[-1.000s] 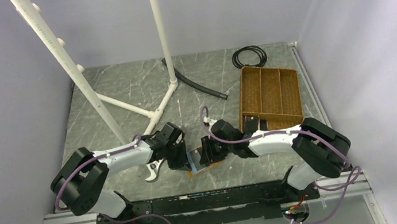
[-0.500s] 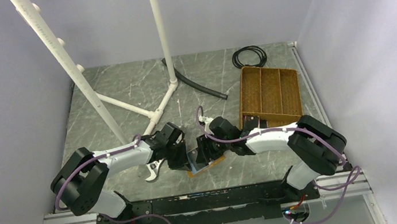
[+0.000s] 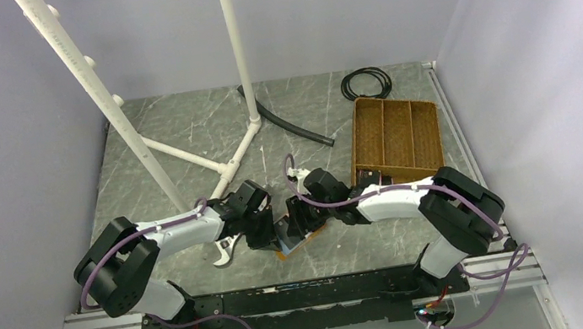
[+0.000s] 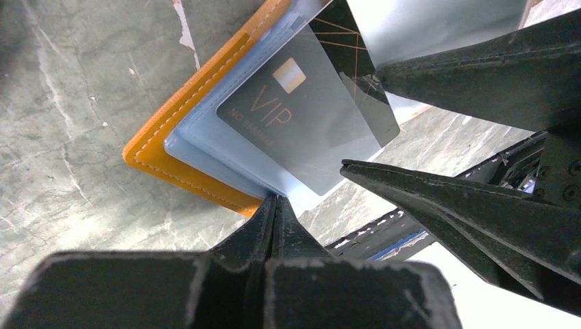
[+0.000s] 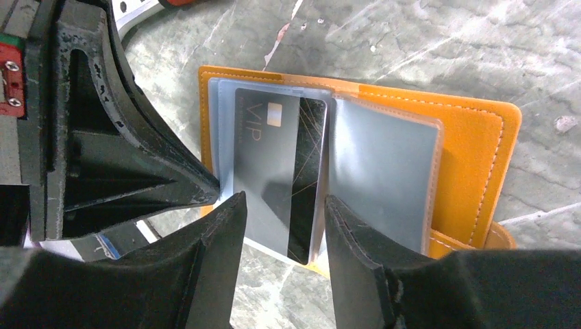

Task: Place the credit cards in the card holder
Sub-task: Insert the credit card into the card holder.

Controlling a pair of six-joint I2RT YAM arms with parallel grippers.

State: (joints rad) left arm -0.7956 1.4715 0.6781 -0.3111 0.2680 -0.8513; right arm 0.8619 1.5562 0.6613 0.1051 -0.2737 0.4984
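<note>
Left of the card holder [image 5: 479, 151], at the left gripper [image 4: 274, 205]: clenched tight, tips meeting at the holder's orange edge and touching the corner of the bluish sleeves; pinching or only pressing, cannot tell. On the card holder itself, spread open and flat on the grey table [image 3: 182, 136]: a dark credit card [image 5: 277, 157] marked VIP, lying among the bluish sleeves of the half nearer the left gripper. Over the card holder, at the right gripper [image 5: 284, 202]: released, parted about as wide as the card, one finger just beside each long edge. Well to the right of the card holder: a brown divided tray [image 3: 394, 130].
</note>
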